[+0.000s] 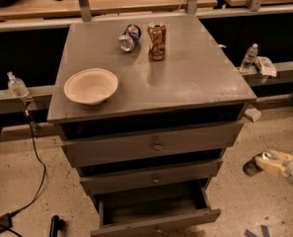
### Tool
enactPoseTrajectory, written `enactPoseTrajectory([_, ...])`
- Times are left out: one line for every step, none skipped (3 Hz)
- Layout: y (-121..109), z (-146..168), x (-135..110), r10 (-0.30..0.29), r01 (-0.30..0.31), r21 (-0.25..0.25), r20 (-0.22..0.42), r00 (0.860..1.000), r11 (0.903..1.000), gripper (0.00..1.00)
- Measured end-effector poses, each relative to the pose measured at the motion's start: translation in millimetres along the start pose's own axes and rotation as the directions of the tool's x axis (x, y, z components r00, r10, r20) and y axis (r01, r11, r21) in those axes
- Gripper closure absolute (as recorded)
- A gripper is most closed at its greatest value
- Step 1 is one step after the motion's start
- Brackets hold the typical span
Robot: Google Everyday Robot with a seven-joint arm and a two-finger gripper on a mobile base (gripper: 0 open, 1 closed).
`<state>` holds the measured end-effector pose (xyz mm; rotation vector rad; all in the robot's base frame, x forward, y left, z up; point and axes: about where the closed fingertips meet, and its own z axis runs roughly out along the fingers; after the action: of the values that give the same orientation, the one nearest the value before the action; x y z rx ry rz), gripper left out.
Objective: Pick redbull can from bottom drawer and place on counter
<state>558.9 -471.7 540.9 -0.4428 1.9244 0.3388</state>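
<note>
The bottom drawer [156,224] of the grey cabinet is pulled open, and its inside looks empty. My gripper [270,162] hangs over the floor to the right of the cabinet, at about middle-drawer height. Its cream fingers are shut on the redbull can [266,156], of which only the round silver top and a dark end show. The counter [190,80] is the cabinet's grey top, up and to the left of the gripper.
On the counter stand a paper bowl [91,85] at front left, a blue can [129,37] lying on its side and a dented brown-gold can [156,42] at the back. Water bottles [249,57] [18,86] stand on side ledges. A cable [35,181] runs over the floor at left.
</note>
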Motion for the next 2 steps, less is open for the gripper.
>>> enactPoseTrajectory([-4.6, -14.2, -45.8, -0.041, 0.041, 0.017, 0.012, 0.999, 0.9990, 1.00])
enactPoseTrajectory([-3.5, -11.9, -47.1, -0.038, 0.038, 0.010, 0.012, 0.999, 0.9992, 1.00])
